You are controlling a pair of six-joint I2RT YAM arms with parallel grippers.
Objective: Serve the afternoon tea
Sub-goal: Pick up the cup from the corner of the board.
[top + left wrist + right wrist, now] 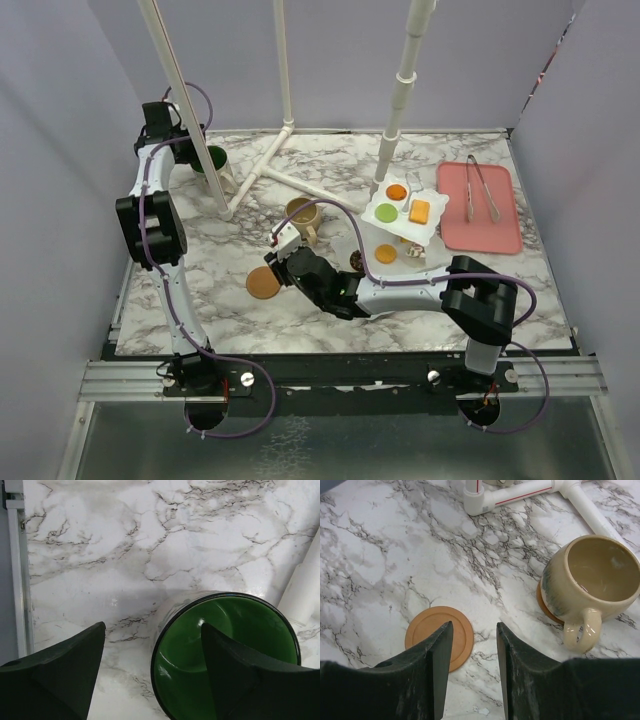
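Note:
The green-lined mug (pixel 214 160) stands at the far left; in the left wrist view (pixel 225 650) its rim lies between my open left gripper's (pixel 154 626) jaws, one finger over the inside, one outside. The left gripper (pixel 198 150) is empty. The tan mug (pixel 303 215) stands on a wooden coaster (pixel 541 602) mid-table and shows in the right wrist view (pixel 590 575). My right gripper (pixel 279 246) is open and empty (pixel 474 625) above a bare coaster (pixel 425 630), left of the tan mug. The white stand (pixel 372 212) holds small pastries (pixel 397 191).
A pink tray (pixel 505 225) with metal tongs (pixel 482 190) lies at the far right. White PVC pipes (pixel 270 165) lie on the table's back part, with upright posts (pixel 400 90). The bare coaster (pixel 264 283) sits near the front. The table's left rail (pixel 17 580) is close by.

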